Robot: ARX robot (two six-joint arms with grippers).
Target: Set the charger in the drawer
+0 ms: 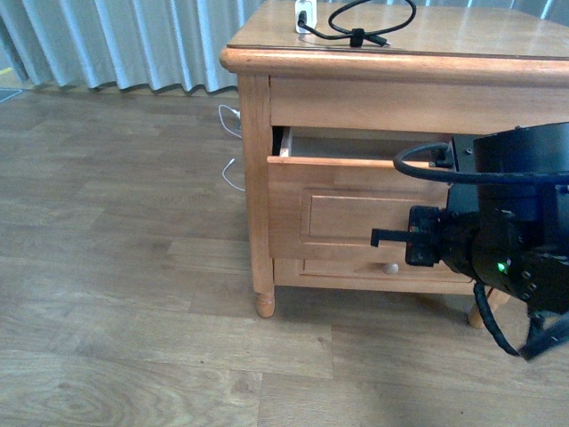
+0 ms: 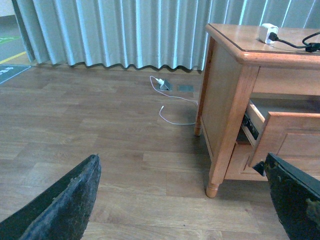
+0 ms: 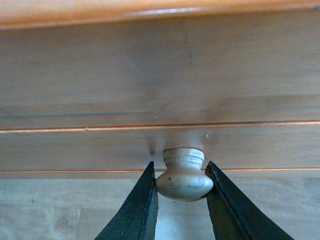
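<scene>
The charger (image 1: 305, 15), a small white plug block with a black looped cable (image 1: 372, 21), lies on top of the nightstand (image 1: 444, 53); the left wrist view shows the charger (image 2: 268, 33) too. The drawer (image 1: 356, 209) stands pulled partly out, with a dark gap above its front. My right gripper (image 3: 182, 186) is shut on the drawer's pale round knob (image 3: 184, 180), one dark finger (image 3: 137, 210) on each side. In the front view my right arm (image 1: 507, 245) hides that knob. My left gripper (image 2: 182, 200) hangs open over the floor, left of the drawer (image 2: 290, 135).
A lower drawer with its own pale knob (image 1: 389, 268) sits under the open one. A thin white cord (image 2: 172, 107) lies on the wooden floor beside the nightstand leg (image 2: 213, 187). Pale curtains (image 2: 125, 35) hang along the back wall.
</scene>
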